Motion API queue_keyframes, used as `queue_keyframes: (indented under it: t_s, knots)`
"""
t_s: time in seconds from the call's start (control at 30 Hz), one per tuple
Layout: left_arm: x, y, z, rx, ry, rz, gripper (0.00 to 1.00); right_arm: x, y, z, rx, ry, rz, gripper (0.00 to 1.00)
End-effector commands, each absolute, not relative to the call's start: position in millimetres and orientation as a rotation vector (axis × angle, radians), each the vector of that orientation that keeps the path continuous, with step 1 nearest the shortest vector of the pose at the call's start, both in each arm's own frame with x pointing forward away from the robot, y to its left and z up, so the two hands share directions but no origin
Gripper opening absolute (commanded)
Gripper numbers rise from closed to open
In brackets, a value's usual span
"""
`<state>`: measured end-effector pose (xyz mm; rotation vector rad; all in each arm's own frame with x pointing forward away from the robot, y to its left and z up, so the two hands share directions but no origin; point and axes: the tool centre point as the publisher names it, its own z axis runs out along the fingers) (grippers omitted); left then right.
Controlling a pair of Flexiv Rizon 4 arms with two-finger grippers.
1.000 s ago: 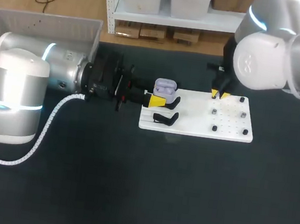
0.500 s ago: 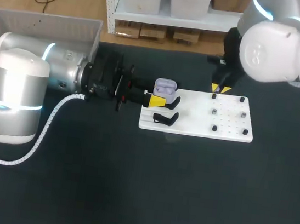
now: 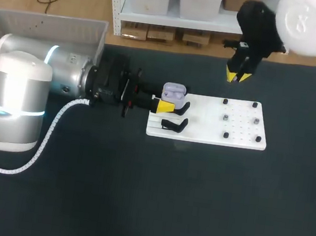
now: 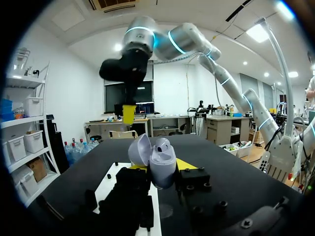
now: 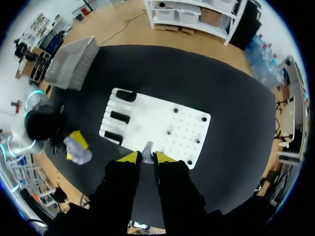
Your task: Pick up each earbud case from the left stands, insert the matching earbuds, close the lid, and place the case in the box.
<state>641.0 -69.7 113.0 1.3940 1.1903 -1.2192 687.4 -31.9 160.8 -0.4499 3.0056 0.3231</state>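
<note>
"Right end effector [image 3: 237, 77] first: what has it got?"

"Its yellow tips are drawn almost together, pinching a small pale earbud [image 5: 147, 151] from both sides. It hangs high over the black desk [image 3: 164, 200] with its fingers pointing down. From its own wrist view it looks straight down on the flat white rectangular board [image 3: 204, 121]."

"And the left end effector [image 3: 167, 102]?"

"That one is clamped on the lavender, egg-shaped plastic earbud case [image 3: 174, 91], with a yellow tip showing on either side of the case in the left wrist view. The arm comes in low from the left, roughly level with the desk."

"Where is the case, exactly?"

"At the left end of the board, by the black stands [image 3: 174, 123]. The head view puts it over the far stand, though I cannot tell whether it touches. Its lid [image 4: 139, 150] is open and tipped back. Something rounded with a dark spot sits at the case's mouth, but I cannot tell what it is."

"How far apart are the earbud and the case?"

"Well apart. The earbud is up above the board's other end, where the small black pegs [image 3: 226, 117] stand in rows, and the case is down at the stand end."

"Anything else on the desk?"

"A grey plastic box [image 3: 42, 24] sits at the far left corner, behind the left arm and well away from the board."
</note>
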Motion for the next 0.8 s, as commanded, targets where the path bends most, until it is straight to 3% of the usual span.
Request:
queue_keyframes:
  t_s: [0.03, 0.23, 0.8]
  knots:
    - [640.1, -69.9, 112.2, 1.391, 1.19, -1.215, 0.0, 660.1, -21.5, 198.5, -0.543, 2.979, 0.316, 0.0]
    - [640.1, -69.9, 112.2, 1.391, 1.19, -1.215, 0.0, 634.0, 2.4, 214.6, -0.686, 2.949, 0.357, 0.0]
    - [640.1, -69.9, 112.2, 1.391, 1.19, -1.215, 0.0, 634.0, 2.4, 214.6, -0.686, 2.949, 0.357, 0.0]
